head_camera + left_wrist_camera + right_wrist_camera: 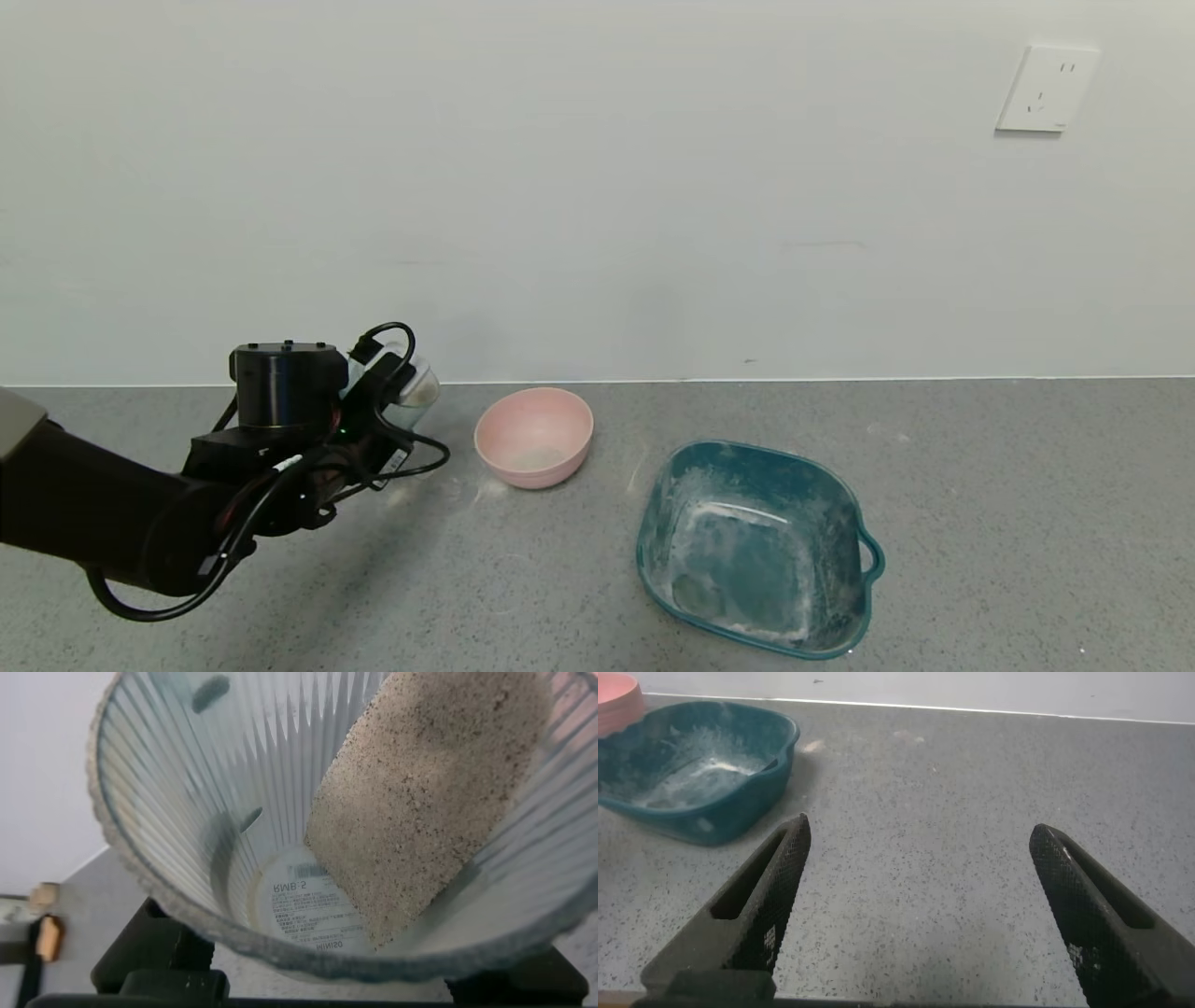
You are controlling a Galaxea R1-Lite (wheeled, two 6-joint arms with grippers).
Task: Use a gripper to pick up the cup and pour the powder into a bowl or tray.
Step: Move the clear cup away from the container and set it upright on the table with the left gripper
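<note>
My left gripper [397, 387] is shut on the ribbed pale blue cup [417, 383] and holds it tilted above the counter, to the left of the pink bowl [553, 469]. In the left wrist view the cup [187, 803] fills the frame between the gripper's [336, 975] black fingers. Greyish powder [420, 812] lies along one side wall inside it, and the labelled bottom is bare. The teal tray [646, 541], smeared white, sits right of the bowl. My right gripper [924, 905] is open and empty over bare counter, out of the head view.
A grey speckled counter [980, 523] runs to a white wall with a socket [1046, 89] at upper right. Spilt powder dusts the counter around the bowl. The right wrist view shows the tray [775, 784] and the bowl's edge [617, 695] farther off.
</note>
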